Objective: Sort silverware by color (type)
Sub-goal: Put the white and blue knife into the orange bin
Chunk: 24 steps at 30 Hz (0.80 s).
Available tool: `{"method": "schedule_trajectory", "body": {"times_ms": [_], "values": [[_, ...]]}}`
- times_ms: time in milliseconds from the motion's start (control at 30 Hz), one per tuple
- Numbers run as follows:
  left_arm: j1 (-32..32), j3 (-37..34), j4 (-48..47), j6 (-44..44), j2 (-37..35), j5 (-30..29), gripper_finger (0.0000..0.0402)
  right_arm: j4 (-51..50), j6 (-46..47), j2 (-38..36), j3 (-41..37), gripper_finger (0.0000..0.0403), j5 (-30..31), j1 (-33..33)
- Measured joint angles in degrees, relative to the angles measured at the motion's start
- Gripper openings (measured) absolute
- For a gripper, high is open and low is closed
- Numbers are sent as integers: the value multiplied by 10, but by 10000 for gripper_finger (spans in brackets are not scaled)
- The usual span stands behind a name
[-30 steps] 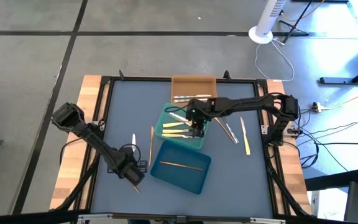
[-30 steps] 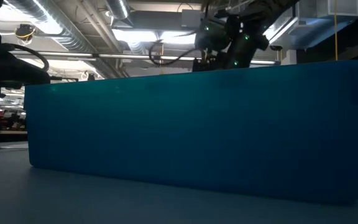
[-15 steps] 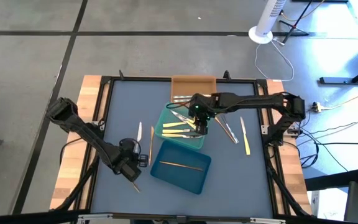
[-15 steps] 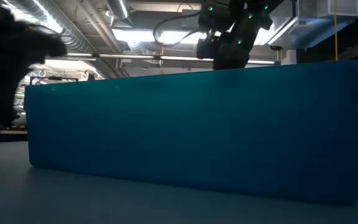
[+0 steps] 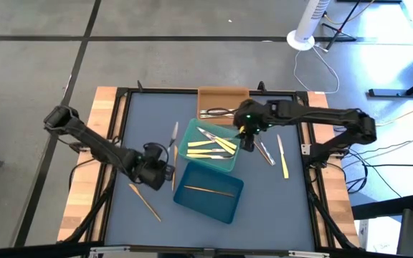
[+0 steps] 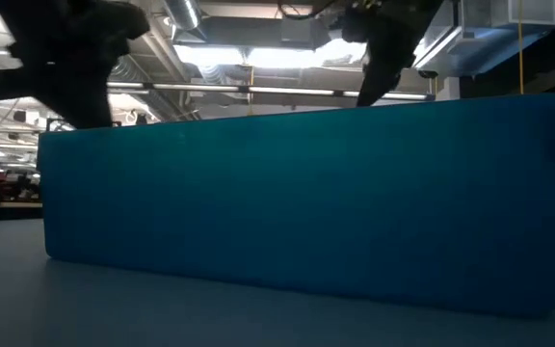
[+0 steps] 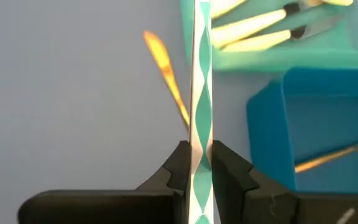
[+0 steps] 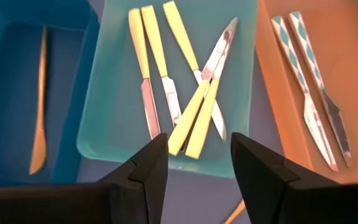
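My left gripper (image 5: 165,169) (image 7: 199,146) sits left of the blue tray (image 5: 210,204), shut on a silver-grey utensil (image 5: 173,136) (image 7: 202,74) with a diamond-patterned handle. My right gripper (image 5: 247,141) (image 8: 197,146) hovers open over the right rim of the teal tray (image 5: 192,129) and touches nothing. Several yellow-handled knives (image 8: 166,81) lie in the teal tray. Two patterned silver utensils (image 8: 309,74) lie in the orange tray (image 5: 224,97). An orange-tan one (image 8: 39,106) lies in the blue tray. My left gripper pinches the silver-grey utensil's patterned handle (image 7: 201,134) between its two fingers, which lie along it. The utensil sticks out straight past the fingertips toward the table's far edge. Its far end shows in front of the teal tray's corner (image 7: 229,59).
Orange-tan utensils lie loose on the mat, one beside the left gripper (image 5: 173,175) (image 7: 166,74) and one nearer the near edge (image 5: 143,199). A silver one (image 5: 264,152) and a yellow-handled knife (image 5: 282,156) lie right of the teal tray. The blue tray's wall (image 6: 297,212) fills the low view.
My left gripper has moved toward the far edge and to the right, carrying the silver-grey utensil along, and an orange-tan utensil now shows where it was. My right gripper has moved from over the teal tray's middle toward the right and far edge.
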Motion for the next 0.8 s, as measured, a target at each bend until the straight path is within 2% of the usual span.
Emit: {"method": "schedule_trajectory", "body": {"times_ms": [133,233,400,533,633,800], "values": [[56,0,14,133,-17,-2,35,-24,22,-33,0,163,3,0],[105,0,47,265,-20,-2,36,-36,41,-55,0,163,5,0],[197,0,154,508,-18,35,36,-60,73,-87,0,163,10,0],[269,1,254,668,-17,72,36,-73,99,-107,0,163,10,0],[320,1,315,756,-17,108,36,-82,115,-119,-1,163,10,0],[393,1,412,853,-13,166,36,-84,119,-124,-1,163,10,0]]}}
